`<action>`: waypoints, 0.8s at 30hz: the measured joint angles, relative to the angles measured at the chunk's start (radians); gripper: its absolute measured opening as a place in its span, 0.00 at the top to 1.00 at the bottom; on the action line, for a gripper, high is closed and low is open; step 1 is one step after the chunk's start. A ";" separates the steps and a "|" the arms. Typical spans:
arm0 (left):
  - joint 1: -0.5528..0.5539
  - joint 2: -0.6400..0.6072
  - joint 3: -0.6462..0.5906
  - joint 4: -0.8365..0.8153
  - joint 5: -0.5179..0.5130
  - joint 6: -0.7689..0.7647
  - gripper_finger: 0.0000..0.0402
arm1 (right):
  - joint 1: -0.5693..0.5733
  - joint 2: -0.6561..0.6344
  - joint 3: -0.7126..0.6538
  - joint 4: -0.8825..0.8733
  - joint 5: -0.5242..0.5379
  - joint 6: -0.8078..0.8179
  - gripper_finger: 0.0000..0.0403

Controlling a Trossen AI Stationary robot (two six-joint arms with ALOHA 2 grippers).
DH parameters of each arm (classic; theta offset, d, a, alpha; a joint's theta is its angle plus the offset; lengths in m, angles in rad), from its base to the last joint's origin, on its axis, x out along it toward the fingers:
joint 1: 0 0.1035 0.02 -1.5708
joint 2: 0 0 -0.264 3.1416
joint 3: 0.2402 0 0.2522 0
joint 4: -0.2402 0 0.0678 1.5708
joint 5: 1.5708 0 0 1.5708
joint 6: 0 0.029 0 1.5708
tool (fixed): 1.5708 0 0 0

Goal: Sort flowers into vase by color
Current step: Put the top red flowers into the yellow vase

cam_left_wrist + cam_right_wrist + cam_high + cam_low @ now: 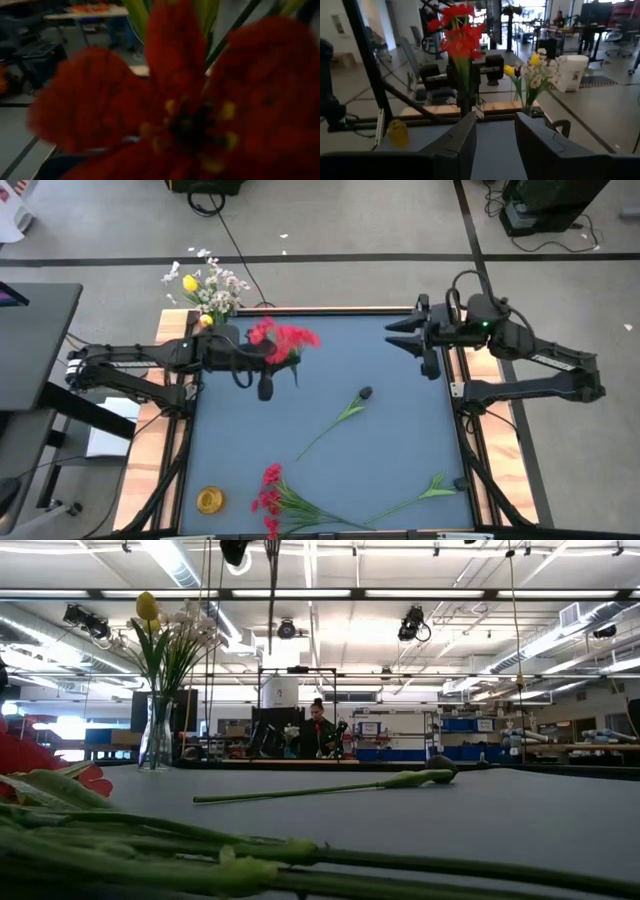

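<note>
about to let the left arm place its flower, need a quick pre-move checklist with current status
1. Left end effector holds the red flower: ok; the stem stands in its grip in the right wrist view.
2. Flower clear of the table: ok.
3. Vase upright: ok.
4. Colour match: not ok; that vase holds yellow and white blossoms.
5. Right end effector out of the way: ok, open at its own table edge.
6. Other vase located: cannot tell; only a yellow object shows.
</note>
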 joint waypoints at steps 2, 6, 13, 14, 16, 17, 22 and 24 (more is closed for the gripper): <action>-0.004 0.003 -0.001 -0.019 0.005 0.021 0.95 | 0.000 -0.002 0.000 0.006 0.000 -0.025 0.65; -0.004 -0.003 -0.001 -0.020 0.004 -0.020 0.96 | 0.000 0.004 0.000 0.005 -0.001 -0.071 0.64; -0.006 -0.033 -0.001 -0.068 0.003 -0.099 0.93 | 0.000 0.010 0.000 0.010 0.002 -0.083 0.64; -0.012 -0.040 -0.001 -0.078 0.003 -0.108 0.92 | 0.000 0.010 0.000 0.009 0.002 -0.083 0.64; -0.031 -0.069 -0.001 -0.121 0.001 -0.118 0.92 | 0.000 0.010 0.000 0.009 0.000 -0.083 0.64; -0.045 -0.087 -0.001 -0.144 0.001 -0.117 0.93 | 0.000 0.010 0.000 0.010 0.000 -0.082 0.64; -0.154 -0.208 -0.001 -0.221 0.027 -0.042 0.97 | 0.000 0.010 0.000 0.019 0.000 -0.082 0.64; -0.210 -0.267 0.000 -0.283 0.071 -0.022 0.97 | 0.000 0.010 0.000 0.020 0.000 -0.082 0.64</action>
